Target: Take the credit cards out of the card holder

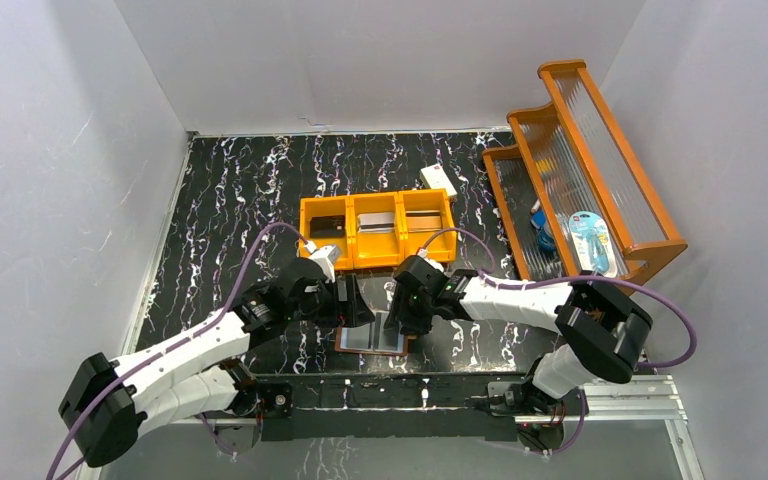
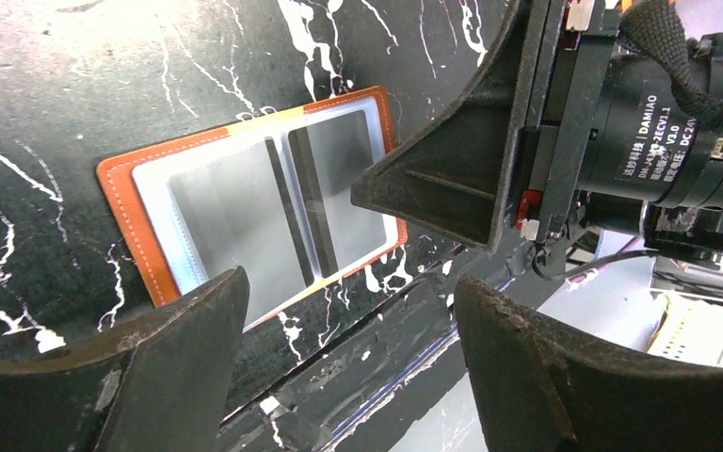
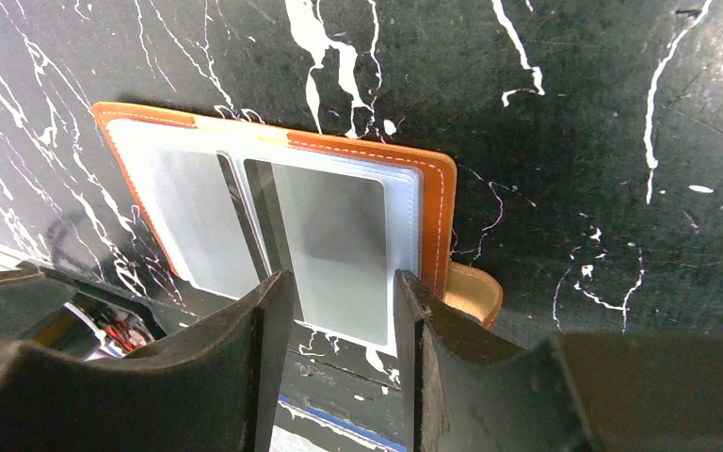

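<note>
The card holder (image 1: 344, 343) lies open and flat near the table's front edge, with an orange-brown rim (image 2: 124, 209) and pale blue-grey inner faces. A grey-silver credit card sits in each face: one in the left half (image 3: 198, 226) and one in the right half (image 3: 339, 240). The snap tab (image 3: 475, 294) sticks out at the right edge. My right gripper (image 3: 344, 282) hovers over the right card's near edge, jaws apart, holding nothing. My left gripper (image 2: 348, 292) stands wide open above the holder, and is empty.
An orange three-compartment tray (image 1: 377, 262) behind the holder has a dark card (image 1: 326, 227) and a grey card (image 1: 376, 222) in it. A cream-white box (image 1: 438, 180) lies beyond it. An orange stepped rack (image 1: 580, 170) stands at the right. The table's front rail (image 2: 414, 367) runs just below the holder.
</note>
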`<move>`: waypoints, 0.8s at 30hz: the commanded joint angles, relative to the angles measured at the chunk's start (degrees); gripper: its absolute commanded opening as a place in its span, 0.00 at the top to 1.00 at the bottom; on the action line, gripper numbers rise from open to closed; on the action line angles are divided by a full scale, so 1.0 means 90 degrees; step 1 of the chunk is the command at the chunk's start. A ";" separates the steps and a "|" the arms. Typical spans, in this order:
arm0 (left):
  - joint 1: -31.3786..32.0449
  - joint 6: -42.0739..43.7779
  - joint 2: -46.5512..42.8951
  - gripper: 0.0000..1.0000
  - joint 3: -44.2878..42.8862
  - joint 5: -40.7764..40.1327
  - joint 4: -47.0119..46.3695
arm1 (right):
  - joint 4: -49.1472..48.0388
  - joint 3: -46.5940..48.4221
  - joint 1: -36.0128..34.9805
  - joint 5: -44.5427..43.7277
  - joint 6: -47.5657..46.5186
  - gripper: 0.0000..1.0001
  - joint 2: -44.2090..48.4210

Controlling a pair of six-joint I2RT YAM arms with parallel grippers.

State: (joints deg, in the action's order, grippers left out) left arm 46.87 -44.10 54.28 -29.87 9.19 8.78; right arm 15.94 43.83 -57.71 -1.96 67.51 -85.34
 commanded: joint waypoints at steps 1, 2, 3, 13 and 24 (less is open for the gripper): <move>0.0006 0.0029 0.0175 0.23 -0.0038 0.0442 -0.0348 | 0.0065 -0.0063 0.0026 -0.0180 -0.0057 0.50 0.0012; 0.0007 0.0027 0.0235 0.24 -0.0036 0.0495 -0.0386 | 0.0052 -0.0090 0.0026 -0.0196 -0.0047 0.51 -0.0019; 0.0002 0.0027 0.0300 0.25 -0.0040 0.0539 -0.0411 | 0.0065 -0.0115 0.0026 -0.0252 -0.0020 0.52 -0.0050; 0.0001 -0.0149 0.0927 0.38 0.0039 0.0801 -0.0682 | 0.0040 -0.0599 0.0045 -0.0468 0.0177 0.64 -0.0005; 0.0002 -0.0593 0.1626 0.46 0.0297 0.0889 -0.1155 | -0.0138 -0.0833 0.0045 -0.0343 0.0441 0.65 -0.0026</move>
State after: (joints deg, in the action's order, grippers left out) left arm 46.87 -47.62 67.61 -28.36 15.73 1.21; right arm 12.19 40.05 -57.36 -2.37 70.37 -83.88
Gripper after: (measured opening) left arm 0.546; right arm 0.348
